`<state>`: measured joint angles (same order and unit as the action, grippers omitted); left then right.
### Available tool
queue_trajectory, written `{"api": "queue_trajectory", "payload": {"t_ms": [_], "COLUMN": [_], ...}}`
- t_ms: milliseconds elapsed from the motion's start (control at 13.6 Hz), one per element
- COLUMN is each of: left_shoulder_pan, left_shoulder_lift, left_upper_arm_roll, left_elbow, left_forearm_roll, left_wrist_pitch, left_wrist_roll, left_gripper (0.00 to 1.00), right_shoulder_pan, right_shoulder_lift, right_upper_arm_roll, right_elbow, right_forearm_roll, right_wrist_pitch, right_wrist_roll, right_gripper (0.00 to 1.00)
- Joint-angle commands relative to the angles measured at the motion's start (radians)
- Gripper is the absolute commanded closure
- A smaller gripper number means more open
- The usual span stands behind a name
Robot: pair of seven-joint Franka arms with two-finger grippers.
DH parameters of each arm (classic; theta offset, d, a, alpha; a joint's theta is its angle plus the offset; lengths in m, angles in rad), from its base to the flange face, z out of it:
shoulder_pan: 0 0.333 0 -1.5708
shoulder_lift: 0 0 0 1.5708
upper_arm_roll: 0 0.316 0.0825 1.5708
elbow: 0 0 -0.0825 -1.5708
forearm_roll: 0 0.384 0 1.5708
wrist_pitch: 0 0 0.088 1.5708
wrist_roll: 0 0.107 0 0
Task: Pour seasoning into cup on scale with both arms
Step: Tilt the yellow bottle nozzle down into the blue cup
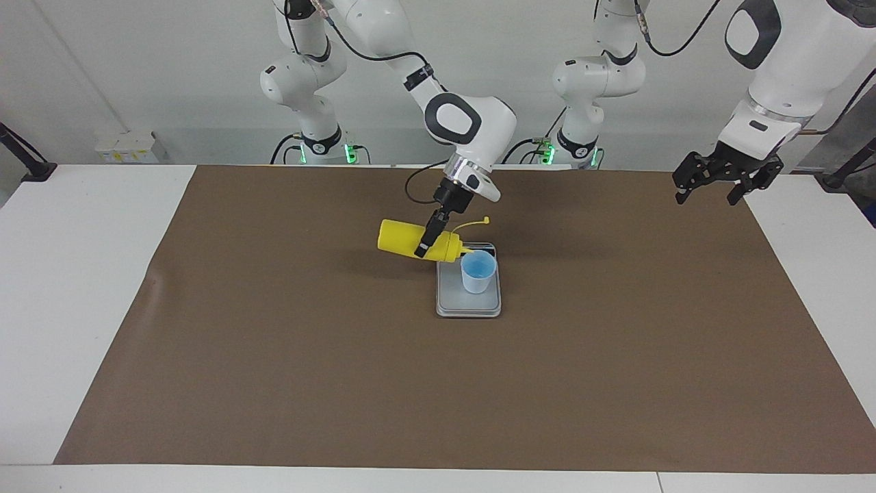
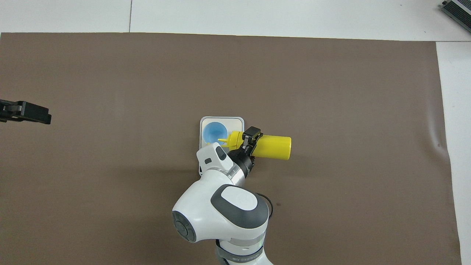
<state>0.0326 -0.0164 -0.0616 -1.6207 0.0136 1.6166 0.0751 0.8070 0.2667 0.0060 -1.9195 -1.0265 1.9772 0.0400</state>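
In the facing view, the bottle [image 1: 410,241] hangs just left of centre frame, tipped nearly flat with its base toward the left of the frame and its nozzle slanting down to the right. The right gripper [image 1: 426,248] comes down from the upper middle of the frame and pinches the bottle around its body close to the shoulder, fingers pressed tight on the yellow plastic. The cap strap [image 1: 473,223] sticks out up and to the right of the gripper. Just right of the bottle, the nozzle tip reaches the rim of the cup [image 1: 477,272], which stands upright on the scale [image 1: 468,306] at centre frame; whether the tip touches the rim is hard to tell. The scale lies flat on the brown mat [image 1: 274,356]. At the upper right of the frame, the left gripper [image 1: 709,191] waits in the air over the mat's corner, its fingers spread wide, holding nothing, well apart from the scale.
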Motion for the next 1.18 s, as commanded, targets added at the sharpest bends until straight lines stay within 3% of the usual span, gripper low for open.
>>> {"api": "queue_trajectory", "payload": {"t_ms": [0, 368, 1104], "left_shoulder_pan": [-0.002, -0.002, -0.002], "left_shoulder_lift": [-0.028, -0.028, -0.028], "left_upper_arm_roll": [0.006, 0.008, 0.008], "left_elbow": [-0.027, -0.028, -0.027], "left_forearm_roll": [-0.017, -0.017, -0.017], "left_wrist_pitch": [-0.003, -0.003, -0.003], "left_wrist_roll": [-0.001, -0.001, -0.001], "left_gripper": [0.00, 0.00, 0.00], "right_shoulder_pan": [0.014, 0.029, 0.046], "right_shoulder_lift": [0.019, 0.028, 0.039], "right_upper_arm_roll": [0.003, 0.003, 0.003], "right_elbow": [0.022, 0.020, 0.022], "right_forearm_roll": [-0.067, -0.136, -0.145], "right_wrist_pitch": [-0.044, -0.109, -0.139], "right_wrist_roll": [0.040, 0.121, 0.176], "right_gripper": [0.50, 0.51, 0.50]}}
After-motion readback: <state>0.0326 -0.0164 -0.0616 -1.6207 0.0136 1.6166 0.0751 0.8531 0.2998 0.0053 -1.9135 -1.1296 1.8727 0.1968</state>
